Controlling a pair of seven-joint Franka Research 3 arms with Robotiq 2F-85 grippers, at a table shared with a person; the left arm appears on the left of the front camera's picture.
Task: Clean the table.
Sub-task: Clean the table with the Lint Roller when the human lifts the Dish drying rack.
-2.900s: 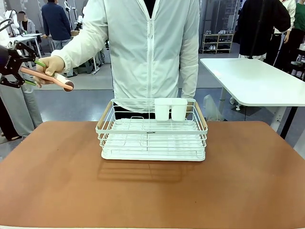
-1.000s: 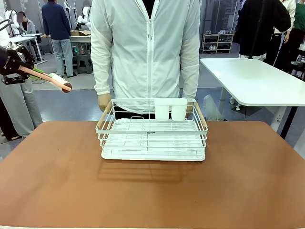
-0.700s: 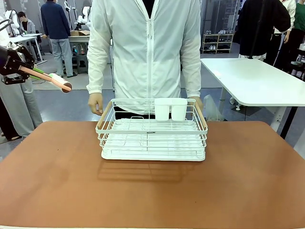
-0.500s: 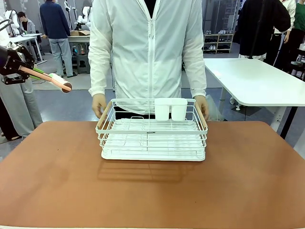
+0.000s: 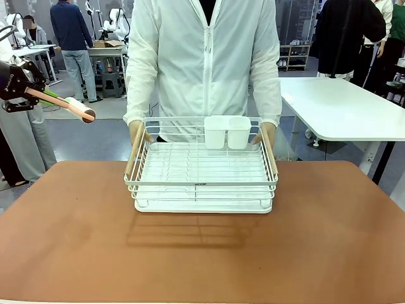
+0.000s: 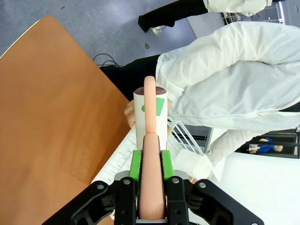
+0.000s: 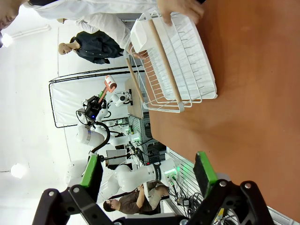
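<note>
My left gripper point(image 6: 150, 161) is pinching the pink handle of a roller point(image 6: 149, 110), held in the air beyond the table point(image 5: 202, 253). My right gripper point(image 7: 147, 169) is spread and empty. The person's hands point(image 5: 136, 133) grip the rack point(image 5: 201, 183) at the table's far middle. I judge this the clearing step. My next move calls for laying the roller flat on the bare tabletop.

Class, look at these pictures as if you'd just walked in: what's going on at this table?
A person across the table grips the white wire rack by its wooden side handles with both hands, and its far side looks tipped up. The left gripper holds a pink-handled roller between its fingers, up in the air beyond the table's left edge. The right gripper hangs open above the table, holding nothing.
</note>
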